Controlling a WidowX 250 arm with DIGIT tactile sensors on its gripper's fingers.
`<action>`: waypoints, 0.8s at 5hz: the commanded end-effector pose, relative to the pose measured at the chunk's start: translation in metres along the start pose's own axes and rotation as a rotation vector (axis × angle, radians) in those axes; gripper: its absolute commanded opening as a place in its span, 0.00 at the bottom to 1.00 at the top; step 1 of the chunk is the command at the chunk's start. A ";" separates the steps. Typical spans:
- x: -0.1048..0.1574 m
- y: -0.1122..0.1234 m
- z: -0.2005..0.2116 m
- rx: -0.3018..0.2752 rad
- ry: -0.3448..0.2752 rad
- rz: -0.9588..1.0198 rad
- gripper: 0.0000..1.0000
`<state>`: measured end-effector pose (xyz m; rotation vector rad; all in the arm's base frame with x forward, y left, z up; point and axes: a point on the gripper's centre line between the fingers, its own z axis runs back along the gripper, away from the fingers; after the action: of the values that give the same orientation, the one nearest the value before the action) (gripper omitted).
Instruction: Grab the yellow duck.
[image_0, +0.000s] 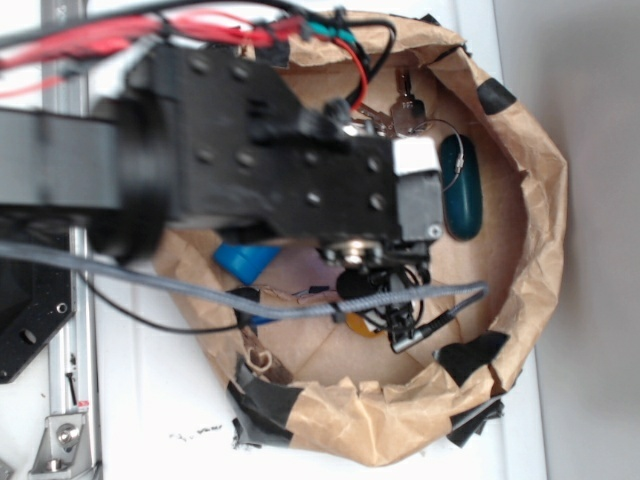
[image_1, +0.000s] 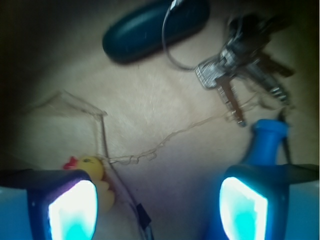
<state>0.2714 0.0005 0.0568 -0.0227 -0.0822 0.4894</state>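
Observation:
The yellow duck lies on the brown paper floor in the wrist view. Its red beak points left and its body is partly hidden behind my left finger. My gripper is open, with bare paper and a thin dark wire between the pads. The duck sits at the left pad's inner edge; I cannot tell whether they touch. In the exterior view only a sliver of the duck shows under the black gripper.
A blue bottle stands behind my right finger and also shows as the bottle in the exterior view. A dark teal case and a bunch of keys lie farther off. A crumpled paper wall rings the bin.

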 end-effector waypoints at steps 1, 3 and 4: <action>-0.012 -0.025 -0.020 -0.042 0.053 -0.081 1.00; -0.038 -0.048 -0.020 -0.112 0.133 -0.146 1.00; -0.049 -0.059 -0.016 -0.132 0.153 -0.185 1.00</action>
<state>0.2625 -0.0663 0.0339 -0.1730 0.0360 0.3583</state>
